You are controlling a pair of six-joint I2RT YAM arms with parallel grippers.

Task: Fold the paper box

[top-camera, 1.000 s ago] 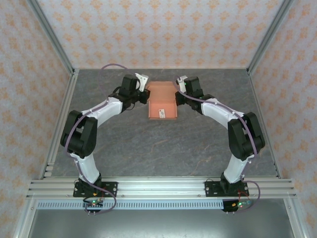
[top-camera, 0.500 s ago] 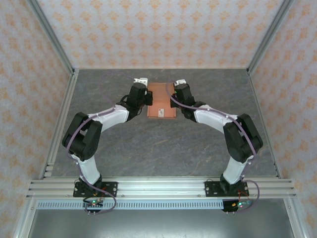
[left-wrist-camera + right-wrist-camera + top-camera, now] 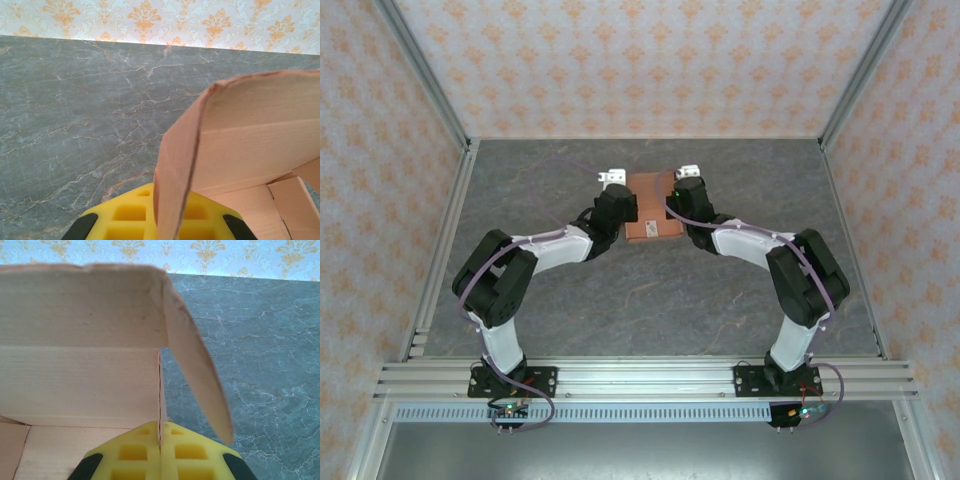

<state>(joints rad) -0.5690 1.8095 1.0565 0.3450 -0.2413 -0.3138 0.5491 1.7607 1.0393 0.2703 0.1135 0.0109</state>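
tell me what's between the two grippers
The paper box sits there: the left gripper and right gripper each pinch one side wall, clearest in the top view.

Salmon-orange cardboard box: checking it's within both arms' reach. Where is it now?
In the top view the salmon-orange cardboard box sits at the far middle of the grey table, its side walls gripped by the left hand and right hand.

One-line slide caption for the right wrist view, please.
Right gripper pinches a side wall of the partly folded paper box, a loose flap curving out over the grey marbled table.
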